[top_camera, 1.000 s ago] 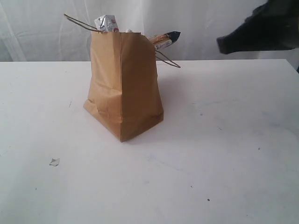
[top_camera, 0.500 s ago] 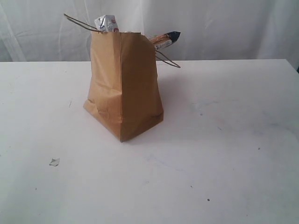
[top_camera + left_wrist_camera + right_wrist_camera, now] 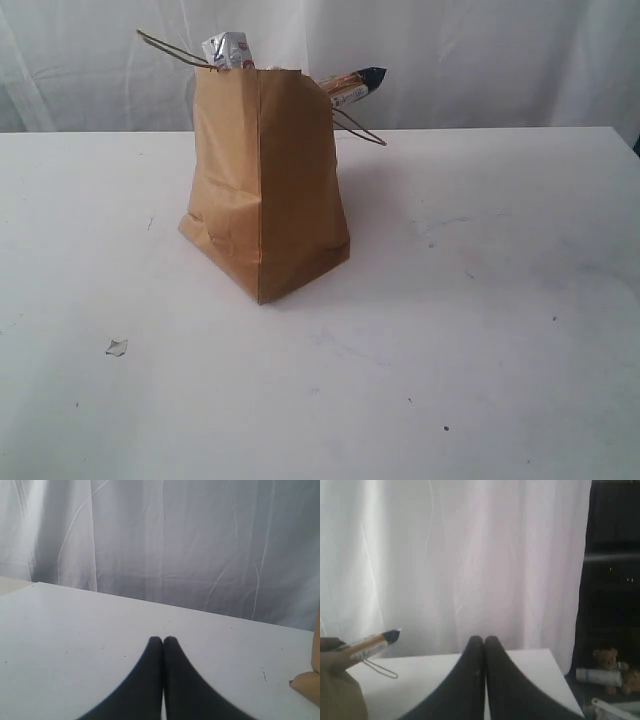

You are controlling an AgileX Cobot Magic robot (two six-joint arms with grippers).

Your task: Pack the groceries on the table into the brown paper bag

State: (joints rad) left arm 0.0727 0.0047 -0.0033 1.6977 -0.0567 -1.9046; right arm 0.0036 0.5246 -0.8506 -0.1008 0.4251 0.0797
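Upright brown paper bag [image 3: 268, 190] on worktop [image 3: 480, 330]; spaghetti pack [image 3: 352, 85] is too long and pokes out. Fingers of left hand [image 3: 163, 641] and right hand [image 3: 483, 640] are pressed together, empty, away from the bag. Packing is likely done.

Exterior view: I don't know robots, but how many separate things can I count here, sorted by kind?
Brown paper bag: 1
Silvery packet, poking out of the bag's top: 1
Long spaghetti pack, sticking out of the bag: 1
Small whitish scrap, lying on the table: 1
Total: 4
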